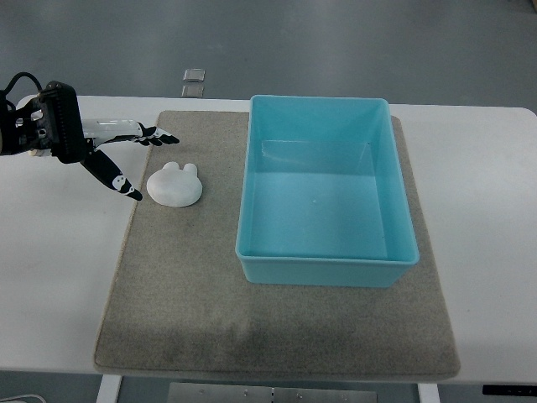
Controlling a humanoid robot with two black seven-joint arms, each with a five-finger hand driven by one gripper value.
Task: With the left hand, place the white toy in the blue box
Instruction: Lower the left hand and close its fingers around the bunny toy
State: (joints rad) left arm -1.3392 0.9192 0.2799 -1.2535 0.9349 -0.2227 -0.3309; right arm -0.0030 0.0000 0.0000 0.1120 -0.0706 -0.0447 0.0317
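Observation:
A white rabbit-shaped toy [174, 184] lies on the grey mat [210, 319], left of the blue box [323, 273]. The box stands open-topped on the mat with nothing inside. My left hand [143, 159] comes in from the left edge, its fingers spread and holding nothing. One fingertip [132, 192] is just left of the toy, apart from it, and the other fingers [159, 136] point right above the toy. The right arm does not show.
The mat lies on a white table [50, 277]. Two small square floor plates [193, 82] sit beyond the table's far edge.

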